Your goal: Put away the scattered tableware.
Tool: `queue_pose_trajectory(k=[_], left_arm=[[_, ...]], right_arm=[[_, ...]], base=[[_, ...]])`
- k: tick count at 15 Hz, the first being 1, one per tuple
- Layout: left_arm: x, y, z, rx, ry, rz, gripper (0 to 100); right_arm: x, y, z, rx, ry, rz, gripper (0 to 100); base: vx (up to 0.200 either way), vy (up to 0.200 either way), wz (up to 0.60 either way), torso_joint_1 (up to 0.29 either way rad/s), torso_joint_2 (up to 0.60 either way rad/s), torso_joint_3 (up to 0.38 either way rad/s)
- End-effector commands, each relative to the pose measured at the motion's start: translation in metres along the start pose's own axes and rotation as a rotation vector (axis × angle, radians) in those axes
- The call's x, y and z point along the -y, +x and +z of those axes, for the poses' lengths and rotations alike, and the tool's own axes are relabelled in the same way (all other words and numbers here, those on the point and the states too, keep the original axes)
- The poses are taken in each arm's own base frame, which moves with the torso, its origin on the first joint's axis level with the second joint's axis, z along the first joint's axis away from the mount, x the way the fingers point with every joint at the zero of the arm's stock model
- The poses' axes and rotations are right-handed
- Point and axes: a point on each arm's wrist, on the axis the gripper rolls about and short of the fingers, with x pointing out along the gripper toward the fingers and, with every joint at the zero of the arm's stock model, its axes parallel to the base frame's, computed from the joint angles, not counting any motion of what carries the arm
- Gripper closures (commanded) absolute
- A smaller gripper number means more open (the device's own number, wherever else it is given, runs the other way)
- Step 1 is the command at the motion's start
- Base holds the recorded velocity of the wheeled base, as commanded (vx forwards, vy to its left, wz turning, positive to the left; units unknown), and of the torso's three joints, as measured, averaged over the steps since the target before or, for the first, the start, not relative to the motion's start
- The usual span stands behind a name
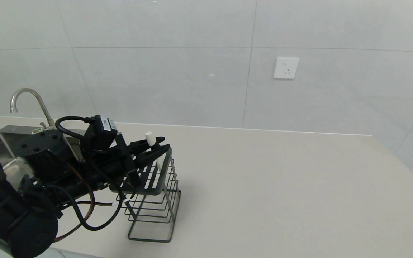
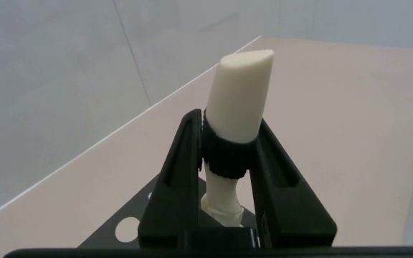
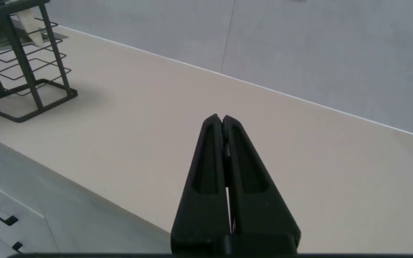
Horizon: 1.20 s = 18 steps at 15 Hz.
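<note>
Head view, place: the left gripper (image 1: 152, 145) hangs over the top of the wire rack (image 1: 155, 200), which stands on the counter (image 1: 281, 186) near the sink (image 1: 2, 143).
Left grip: the jaws pinch the handle of the white utensil (image 2: 239, 93).
Right gripper (image 3: 224, 132): pressed together on nothing, over the counter, well apart from the rack.
Axis: the long axis is almost upright, a little tilted. The slanted handle end points up and the lower end goes down into the rack's top. What kind of utensil it is, I cannot tell.
Step, as I judge: lower it straight through the slot, release only when it rests, and avoid side push, because the light rack may tip.
</note>
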Motion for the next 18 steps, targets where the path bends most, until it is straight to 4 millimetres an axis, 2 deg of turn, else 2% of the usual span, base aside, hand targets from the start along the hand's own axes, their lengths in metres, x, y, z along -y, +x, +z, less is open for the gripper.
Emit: queue_pose_trajectory(k=[1, 2, 5, 9, 13, 15, 17, 18], left_arm=[[0.000, 0.000, -0.002, -0.006, -0.005, -0.001, 100], [0.000, 0.001, -0.003, -0.009, -0.007, -0.003, 0], [0.001, 0.000, -0.002, -0.007, -0.005, -0.001, 0], [0.005, -0.007, 0.013, 0.028, 0.025, 0.003, 0], [0.025, -0.033, 0.031, 0.051, 0.047, 0.006, 0], [0.044, -0.057, 0.045, 0.081, 0.074, 0.011, 0], [0.053, -0.070, 0.057, 0.117, 0.112, 0.016, 0], [0.063, -0.083, 0.067, 0.150, 0.150, 0.021, 0]], right_arm=[[0.000, 0.000, 0.000, -0.001, 0.001, 0.001, 100], [0.000, 0.000, 0.000, -0.001, -0.001, 0.001, 100], [0.000, 0.000, 0.000, -0.001, -0.001, 0.001, 100], [0.000, 0.000, 0.000, 0.001, -0.001, 0.001, 100], [0.000, 0.000, 0.000, 0.001, -0.001, 0.001, 100], [0.000, 0.000, 0.000, -0.001, -0.001, 0.001, 100], [0.000, 0.000, 0.000, -0.001, -0.001, 0.001, 100], [0.000, 0.000, 0.000, -0.001, -0.001, 0.001, 100]], base=[[0.000, 0.000, 0.00, 0.000, 0.00, 0.000], [0.000, 0.000, 0.00, 0.000, 0.00, 0.000], [0.000, 0.000, 0.00, 0.000, 0.00, 0.000], [0.000, 0.000, 0.00, 0.000, 0.00, 0.000], [0.000, 0.000, 0.00, 0.000, 0.00, 0.000], [0.000, 0.000, 0.00, 0.000, 0.00, 0.000], [0.000, 0.000, 0.00, 0.000, 0.00, 0.000], [0.000, 0.000, 0.00, 0.000, 0.00, 0.000]])
